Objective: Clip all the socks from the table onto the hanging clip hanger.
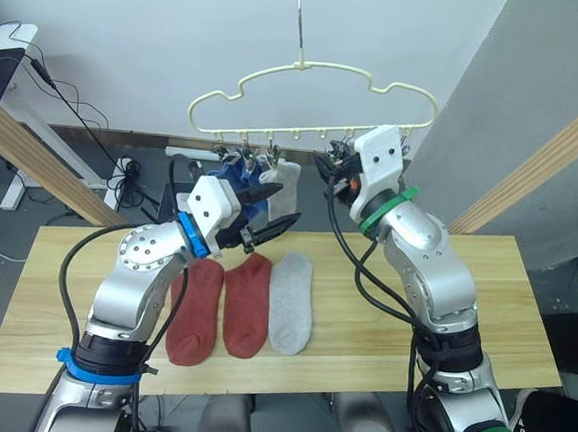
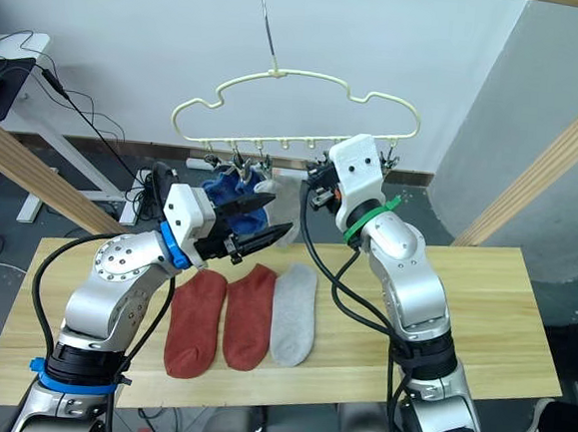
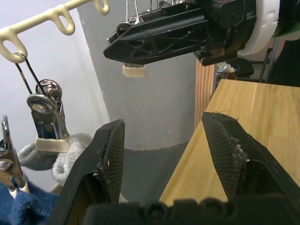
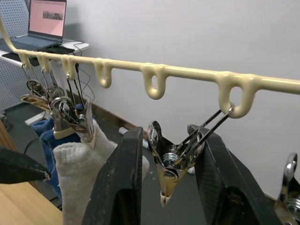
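Your left gripper [image 1: 275, 207]: fingers spread wide, nothing between them, just below clip hanger [image 1: 313, 103]. Your right gripper [image 4: 166, 187]: fingers parted around one metal clip [image 4: 171, 161] on hanger's bar, whether touching cannot tell. Blue socks [image 1: 239, 184] and grey sock [image 1: 282, 180] hang clipped on hanger. Two rust-red socks [image 1: 224, 306] and second grey sock [image 1: 290, 301] lie flat on table [image 1: 473, 291] beneath hanger.

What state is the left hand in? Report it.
Open and empty: the left hand has its fingers spread wide, with only table and wall between them.
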You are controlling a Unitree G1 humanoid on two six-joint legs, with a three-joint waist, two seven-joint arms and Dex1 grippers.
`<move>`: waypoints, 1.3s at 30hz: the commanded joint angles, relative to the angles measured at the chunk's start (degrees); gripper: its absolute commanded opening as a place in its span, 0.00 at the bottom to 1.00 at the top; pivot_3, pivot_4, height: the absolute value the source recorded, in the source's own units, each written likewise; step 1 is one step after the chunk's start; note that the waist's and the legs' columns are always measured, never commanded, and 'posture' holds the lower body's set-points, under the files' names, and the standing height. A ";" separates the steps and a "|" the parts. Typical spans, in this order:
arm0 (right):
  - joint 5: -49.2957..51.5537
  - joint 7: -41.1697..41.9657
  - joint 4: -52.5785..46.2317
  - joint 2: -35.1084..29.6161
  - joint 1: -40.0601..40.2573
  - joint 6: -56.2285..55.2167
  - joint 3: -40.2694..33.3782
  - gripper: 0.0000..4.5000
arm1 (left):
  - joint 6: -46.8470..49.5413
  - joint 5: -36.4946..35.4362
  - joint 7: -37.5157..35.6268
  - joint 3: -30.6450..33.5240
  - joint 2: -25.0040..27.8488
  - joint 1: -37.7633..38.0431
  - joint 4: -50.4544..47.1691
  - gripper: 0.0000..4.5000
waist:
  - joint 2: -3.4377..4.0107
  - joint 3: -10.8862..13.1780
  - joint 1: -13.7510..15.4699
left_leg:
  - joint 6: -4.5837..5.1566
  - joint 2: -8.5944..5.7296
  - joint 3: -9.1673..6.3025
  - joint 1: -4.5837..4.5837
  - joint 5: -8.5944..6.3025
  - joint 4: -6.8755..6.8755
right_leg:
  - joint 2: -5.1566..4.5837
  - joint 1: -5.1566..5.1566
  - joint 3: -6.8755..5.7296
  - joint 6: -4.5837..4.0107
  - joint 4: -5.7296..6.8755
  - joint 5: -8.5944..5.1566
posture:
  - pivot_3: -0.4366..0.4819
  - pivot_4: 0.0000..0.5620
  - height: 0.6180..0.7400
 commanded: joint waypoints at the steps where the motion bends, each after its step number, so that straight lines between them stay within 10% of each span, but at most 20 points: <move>1: 1.11 -0.48 -0.80 0.71 -1.31 -1.13 -1.17 0.35 | -0.96 -0.08 0.38 -0.26 -0.26 0.47 -1.58 0.64 | 0.00 0.00 -0.01 | 0.00 0.00 0.00 0.00 0.00 0.00 | 0.00 0.00 0.00 0.00 0.01 0.00 | 0.25 0.49 1.00; 17: 2.24 -1.61 -0.88 1.58 -1.12 -0.14 -2.36 0.35 | -1.52 0.27 0.33 -0.34 -0.54 1.21 -1.15 0.64 | 0.00 -0.01 -0.46 | 0.01 -0.01 -0.02 0.01 0.00 0.43 | 0.01 -0.04 0.01 0.00 0.50 0.00 | 0.25 0.49 1.00; 24: 3.01 -1.96 -0.91 1.40 -1.38 -0.16 -3.03 0.03 | -2.22 1.76 1.82 -0.97 -1.71 1.43 -0.46 0.64 | 0.00 -0.01 -0.69 | 0.02 -0.04 -0.03 0.06 0.01 0.78 | 0.06 0.01 0.04 -0.02 0.78 0.02 | 0.24 0.50 1.00; 34: 3.48 -1.20 -0.84 1.19 -1.74 0.02 -3.22 0.01 | -2.19 7.54 5.65 -6.17 -4.43 3.54 2.28 0.64 | 0.00 -0.01 -0.73 | 0.03 -0.03 -0.04 0.03 0.01 0.75 | 0.04 0.01 0.03 -0.03 0.75 0.02 | 0.24 0.50 1.00; 39: 3.72 -0.81 -0.19 1.16 -2.16 -0.13 -2.82 0.00 | 4.29 12.01 14.43 -9.59 -10.12 4.47 7.78 0.89 | 0.00 -0.02 -0.74 | 0.03 -0.06 -0.05 0.04 0.01 0.77 | 0.03 0.03 0.03 -0.03 0.76 0.02 | 0.24 0.51 1.00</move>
